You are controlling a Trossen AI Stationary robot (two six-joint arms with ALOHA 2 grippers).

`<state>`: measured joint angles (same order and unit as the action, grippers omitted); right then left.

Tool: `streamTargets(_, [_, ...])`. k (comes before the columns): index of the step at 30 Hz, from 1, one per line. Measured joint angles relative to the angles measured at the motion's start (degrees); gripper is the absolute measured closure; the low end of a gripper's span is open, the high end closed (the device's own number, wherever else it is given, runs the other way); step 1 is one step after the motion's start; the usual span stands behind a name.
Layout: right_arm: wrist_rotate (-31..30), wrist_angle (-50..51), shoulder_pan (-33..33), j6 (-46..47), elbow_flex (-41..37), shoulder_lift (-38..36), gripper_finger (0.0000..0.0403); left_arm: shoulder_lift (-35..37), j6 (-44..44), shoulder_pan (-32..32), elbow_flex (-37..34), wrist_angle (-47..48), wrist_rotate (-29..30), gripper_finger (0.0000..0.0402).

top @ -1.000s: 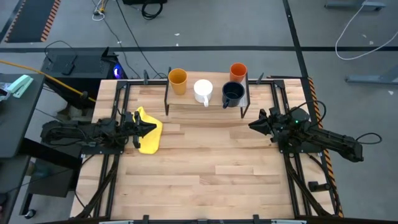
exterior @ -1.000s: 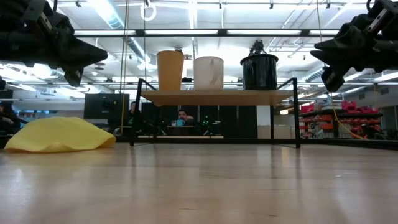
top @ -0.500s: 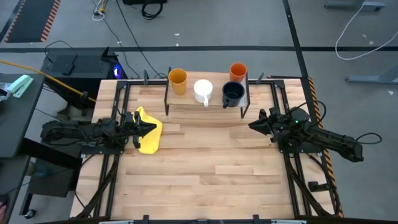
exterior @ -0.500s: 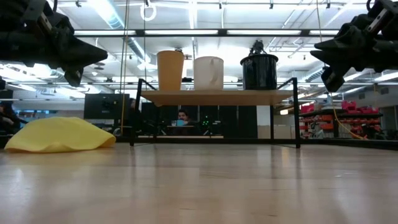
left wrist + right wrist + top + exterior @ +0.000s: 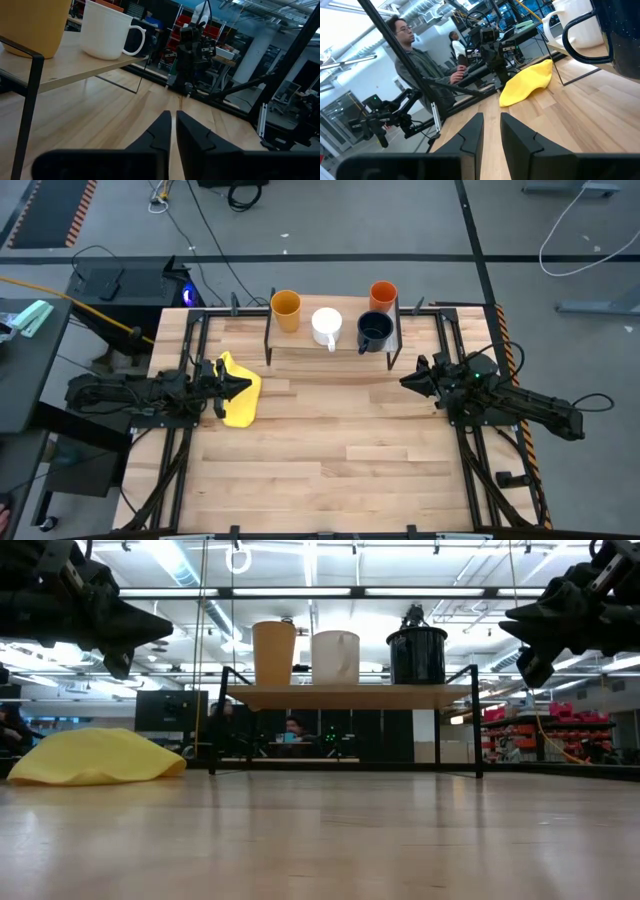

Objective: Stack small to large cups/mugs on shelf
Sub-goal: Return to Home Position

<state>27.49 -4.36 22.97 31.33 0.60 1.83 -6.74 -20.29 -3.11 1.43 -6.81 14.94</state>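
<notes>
Above the table, left end effector (image 5: 243, 385) nearly closed, right end effector (image 5: 408, 381) slightly parted, both empty.

We are looking at a robotics lab or workshop in an open industrial hall. Cables (image 5: 215, 220) are trailing across the grey concrete floor (image 5: 330, 220) at the top of the high view. Long ceiling lights (image 5: 180, 565) are glowing at the low view's upper left, red storage racks (image 5: 525, 730) are standing at its right, and people (image 5: 417, 62) are sitting among equipment at the right wrist view's upper left.
</notes>
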Motion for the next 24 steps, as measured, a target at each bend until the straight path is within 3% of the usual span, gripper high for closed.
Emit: streamTargets(24, [0.0,0.0,0.01,0.0,0.01,0.0,0.0331,0.0,0.02,0.01,0.0,0.0,0.0,0.0371])
